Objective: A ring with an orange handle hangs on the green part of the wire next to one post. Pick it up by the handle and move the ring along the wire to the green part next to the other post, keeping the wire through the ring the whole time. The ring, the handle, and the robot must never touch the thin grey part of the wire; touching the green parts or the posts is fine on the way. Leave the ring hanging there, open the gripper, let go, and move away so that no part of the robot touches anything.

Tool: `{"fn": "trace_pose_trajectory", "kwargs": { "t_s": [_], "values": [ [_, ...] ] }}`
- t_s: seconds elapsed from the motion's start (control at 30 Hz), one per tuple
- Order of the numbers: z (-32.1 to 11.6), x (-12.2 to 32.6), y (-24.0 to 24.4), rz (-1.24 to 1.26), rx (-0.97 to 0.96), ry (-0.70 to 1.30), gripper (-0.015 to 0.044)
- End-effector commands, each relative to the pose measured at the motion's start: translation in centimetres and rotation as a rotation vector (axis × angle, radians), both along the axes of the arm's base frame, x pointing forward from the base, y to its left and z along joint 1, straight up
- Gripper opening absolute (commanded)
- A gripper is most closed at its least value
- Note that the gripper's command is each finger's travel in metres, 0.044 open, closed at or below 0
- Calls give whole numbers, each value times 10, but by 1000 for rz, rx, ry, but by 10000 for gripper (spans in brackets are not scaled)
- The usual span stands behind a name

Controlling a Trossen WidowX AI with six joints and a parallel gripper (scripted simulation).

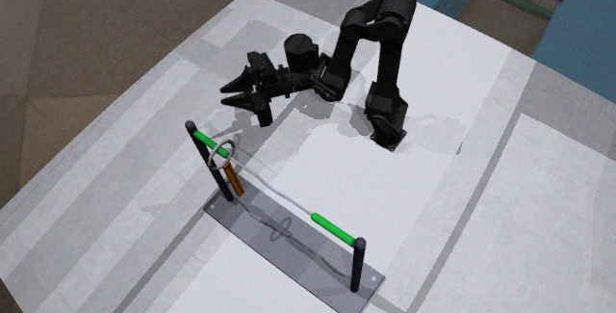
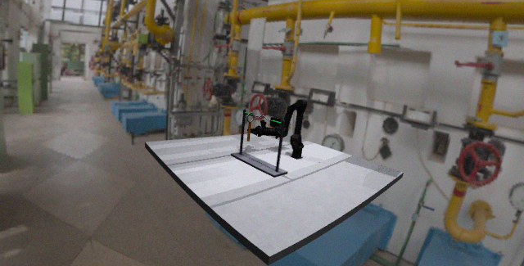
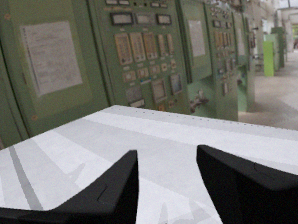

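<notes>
The ring (image 1: 211, 163) (image 2: 250, 121) hangs on the green part near the far-left post in the top view, close to that part's inner end. Its orange handle (image 1: 234, 179) (image 2: 249, 132) points down. The wire's thin grey part (image 1: 269, 186) runs to the other green part (image 1: 333, 229) (image 2: 277, 122). My gripper (image 1: 221, 95) (image 3: 167, 155) is partly open, with nothing between its fingers. In the top view it shows above the ring in the picture, apart from ring and wire. In the wrist view neither ring nor handle shows.
One post (image 1: 199, 150) (image 2: 242, 133) stands beside the ring, the other (image 1: 357, 267) (image 2: 279, 151) at the far end. Both rise from a grey base plate (image 1: 269, 247) (image 2: 258, 164) on the pale table (image 1: 462, 236). The arm's base (image 1: 388, 135) stands behind the wire.
</notes>
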State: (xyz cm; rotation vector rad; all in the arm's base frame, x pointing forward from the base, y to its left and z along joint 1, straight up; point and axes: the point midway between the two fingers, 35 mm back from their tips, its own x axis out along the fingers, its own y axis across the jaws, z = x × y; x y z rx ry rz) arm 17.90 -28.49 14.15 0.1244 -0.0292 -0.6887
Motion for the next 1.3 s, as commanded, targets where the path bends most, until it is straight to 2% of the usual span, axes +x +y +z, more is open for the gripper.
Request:
{"fn": "trace_pose_trajectory", "kwargs": {
  "t_s": [0.0,0.27,0.6,1.0,1.27],
  "values": [
    [-24,20,52,280,-40,66,160],
    [-46,27,157,784,-154,81,160],
    [-44,38,157,745,-162,95,160],
    [4,84,159,712,-143,23,160],
    [5,87,161,712,-142,21,160]
  ]
}}
